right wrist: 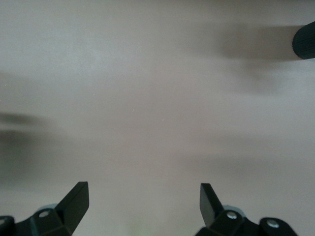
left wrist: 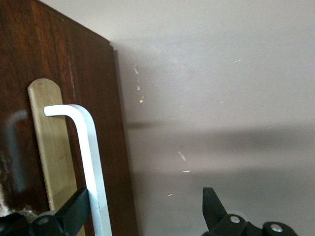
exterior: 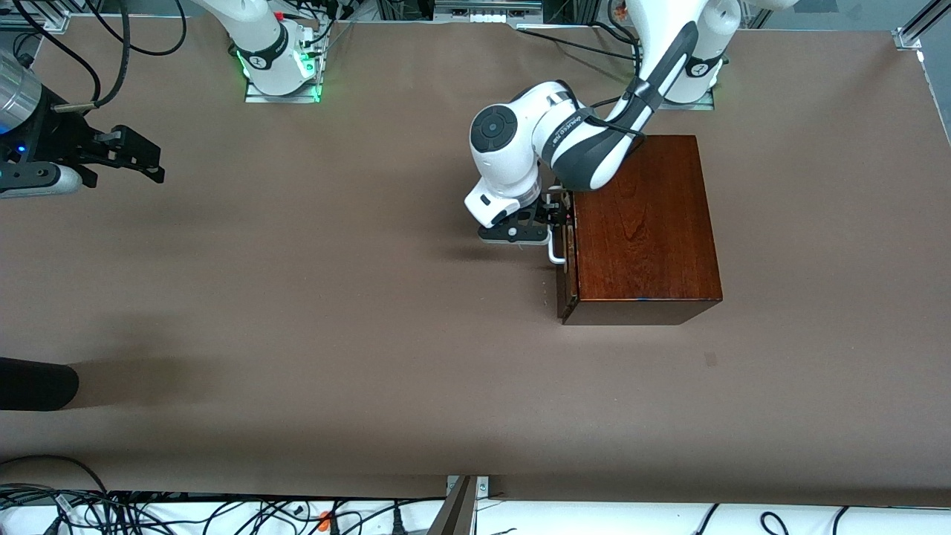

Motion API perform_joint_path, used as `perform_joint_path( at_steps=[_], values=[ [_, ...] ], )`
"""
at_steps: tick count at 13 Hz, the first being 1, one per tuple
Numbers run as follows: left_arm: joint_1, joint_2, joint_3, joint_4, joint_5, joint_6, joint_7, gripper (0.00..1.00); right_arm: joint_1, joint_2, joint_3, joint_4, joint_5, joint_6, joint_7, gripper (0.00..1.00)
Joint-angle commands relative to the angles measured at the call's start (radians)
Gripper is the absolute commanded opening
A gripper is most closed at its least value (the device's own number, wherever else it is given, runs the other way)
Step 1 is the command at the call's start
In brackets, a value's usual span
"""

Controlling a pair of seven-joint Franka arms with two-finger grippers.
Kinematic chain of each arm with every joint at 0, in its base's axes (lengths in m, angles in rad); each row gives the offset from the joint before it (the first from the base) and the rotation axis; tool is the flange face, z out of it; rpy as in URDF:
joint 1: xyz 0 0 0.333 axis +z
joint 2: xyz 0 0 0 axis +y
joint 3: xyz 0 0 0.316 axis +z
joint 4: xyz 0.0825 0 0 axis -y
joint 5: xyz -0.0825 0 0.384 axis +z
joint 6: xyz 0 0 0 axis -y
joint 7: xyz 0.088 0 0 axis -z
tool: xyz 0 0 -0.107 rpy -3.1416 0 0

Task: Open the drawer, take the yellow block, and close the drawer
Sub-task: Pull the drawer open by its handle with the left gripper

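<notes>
The dark reddish-brown wooden box [exterior: 643,223] stands toward the left arm's end of the table. Its drawer [exterior: 566,293] looks shut, its dark front [left wrist: 44,59] facing the right arm's end. The white U-shaped handle [exterior: 554,255] [left wrist: 88,147] sits over a pale plate [left wrist: 51,147]. My left gripper [exterior: 559,215] [left wrist: 145,206] is open at the drawer front, with the handle bar between its fingers, close against one finger [left wrist: 74,211]. My right gripper [exterior: 141,160] [right wrist: 144,201] is open and empty, waiting above bare table at the right arm's end. The yellow block is hidden.
A black cylinder end [exterior: 37,383] [right wrist: 305,42] juts in over the table edge at the right arm's end, nearer the front camera. Cables [exterior: 223,513] lie along the table's edge nearest the front camera.
</notes>
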Motion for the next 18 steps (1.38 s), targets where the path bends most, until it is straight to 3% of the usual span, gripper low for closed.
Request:
perform_joint_path(
  at_steps=[1,7,18],
  values=[
    [-0.039,0.027,-0.002,0.028,-0.001,0.039,-0.042,1.0,-0.003,-0.002,0.002,0.007,0.004,0.001,0.011,1.0],
    [-0.1,0.099,-0.002,0.143,-0.012,0.053,-0.106,1.0,-0.006,-0.002,-0.001,0.005,0.004,-0.002,0.009,1.0],
    [-0.102,0.09,0.0,0.192,-0.009,0.048,-0.108,1.0,-0.007,-0.002,-0.001,0.005,0.002,-0.005,0.011,1.0]
  ],
)
